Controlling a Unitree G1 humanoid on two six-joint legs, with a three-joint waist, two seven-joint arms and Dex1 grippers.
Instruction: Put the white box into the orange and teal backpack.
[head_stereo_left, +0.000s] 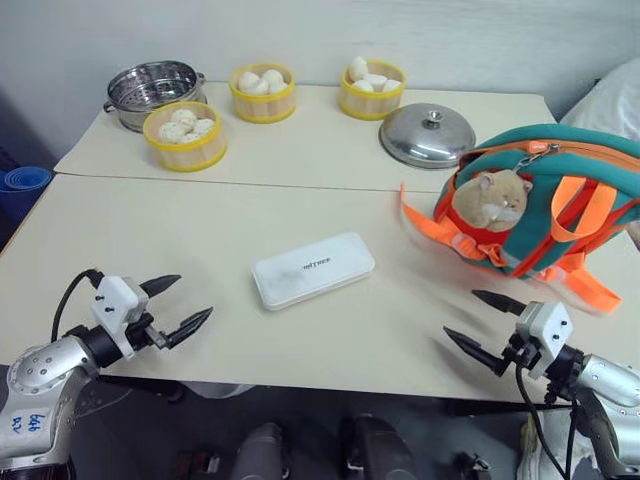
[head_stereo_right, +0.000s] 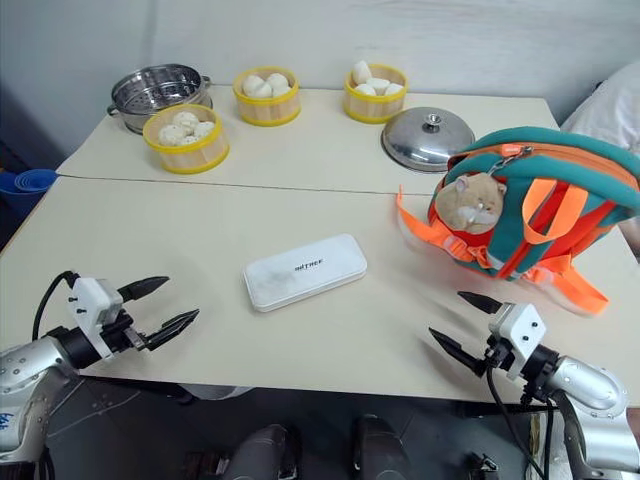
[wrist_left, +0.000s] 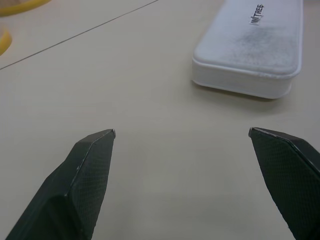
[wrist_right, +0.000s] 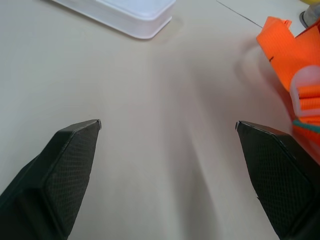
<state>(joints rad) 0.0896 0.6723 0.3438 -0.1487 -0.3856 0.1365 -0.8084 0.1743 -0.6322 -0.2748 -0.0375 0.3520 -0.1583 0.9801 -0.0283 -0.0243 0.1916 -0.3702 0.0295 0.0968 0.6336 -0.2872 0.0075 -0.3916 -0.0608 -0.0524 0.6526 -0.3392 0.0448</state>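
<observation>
Left hand (head_stereo_left: 185, 302) hovers over the near-left bench (head_stereo_left: 200, 230) edge, fingers spread wide, grasping nothing. White box (head_stereo_left: 313, 269) lies flat mid-bench, between both hands, touching neither; the left wrist view shows grey smudging on its lid beside the lettering. Right hand (head_stereo_left: 485, 324) hovers near-right, likewise released and empty. Orange and teal backpack (head_stereo_left: 560, 195) sits far right, plush hamster (head_stereo_left: 490, 200) facing the box; right wrist view catches its orange strap (wrist_right: 287, 55).

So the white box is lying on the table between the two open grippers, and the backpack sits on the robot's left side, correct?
Not quite: the orange and teal backpack sits on the robot's right, as the left eye view shows. The white box does lie on the table between the open left gripper and right gripper.
</observation>
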